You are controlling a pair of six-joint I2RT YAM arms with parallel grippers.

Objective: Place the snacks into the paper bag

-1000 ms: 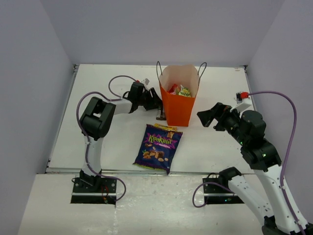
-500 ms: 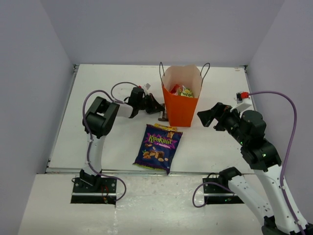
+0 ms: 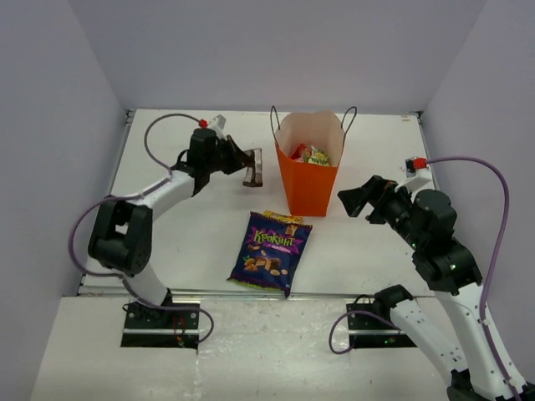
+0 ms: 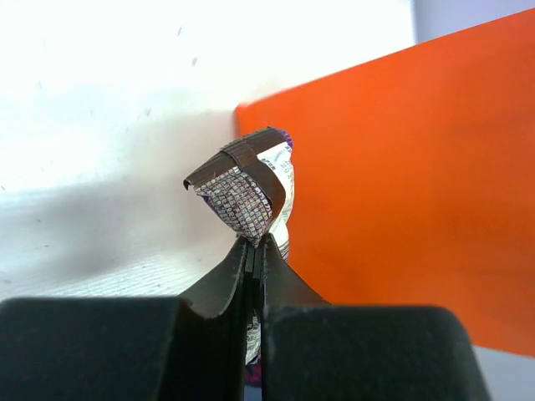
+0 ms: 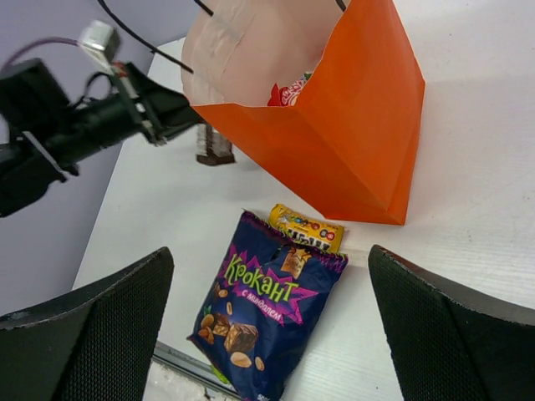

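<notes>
Left gripper (image 4: 254,246) clamps brown bar (image 4: 247,184) near paper bag (image 4: 401,167).

Lab test cell: white table (image 3: 194,244) w/ plain walls (image 3: 251,50)

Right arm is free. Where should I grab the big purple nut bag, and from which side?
Pinch the crimped top seam of the large dark purple nut bag. The bag lies flat, but that end seems to rest on the small yellow pack, probably leaving room for a finger underneath. Come from the right with the open right gripper.
</notes>
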